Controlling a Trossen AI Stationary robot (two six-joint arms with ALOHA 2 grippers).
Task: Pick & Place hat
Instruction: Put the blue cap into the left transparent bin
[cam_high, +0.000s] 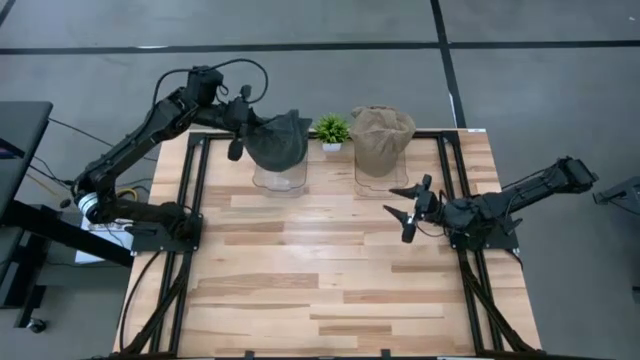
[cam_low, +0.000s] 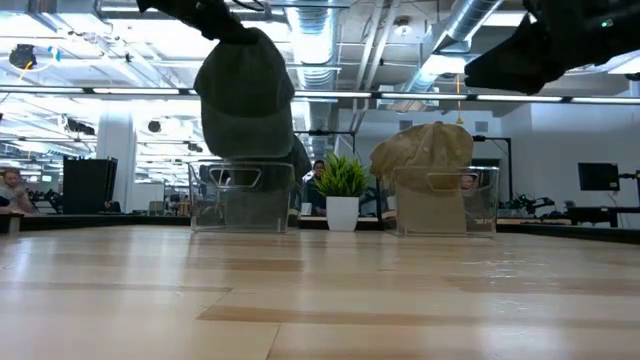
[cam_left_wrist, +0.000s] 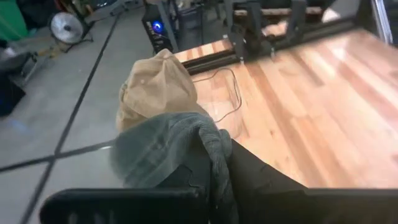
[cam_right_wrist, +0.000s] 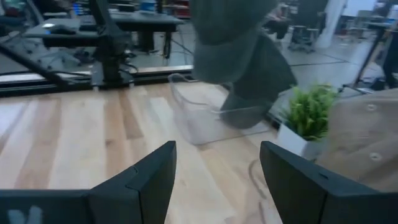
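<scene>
High view: left gripper (cam_high: 243, 125) at eleven o'clock clenches the grey hat (cam_high: 279, 142) over a clear stand (cam_high: 280, 178); right gripper (cam_high: 409, 207) at three o'clock, released; low view: hat (cam_low: 247, 98) hangs above the stand (cam_low: 243, 197); tan hat (cam_low: 424, 150) rests at one o'clock.

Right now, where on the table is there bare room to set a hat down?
The wood in front of both clear stands is bare, bordered by the two black rails. The back edge is crowded: grey hat in the left tool, plant, tan hat. The open right tool hangs at right.
</scene>
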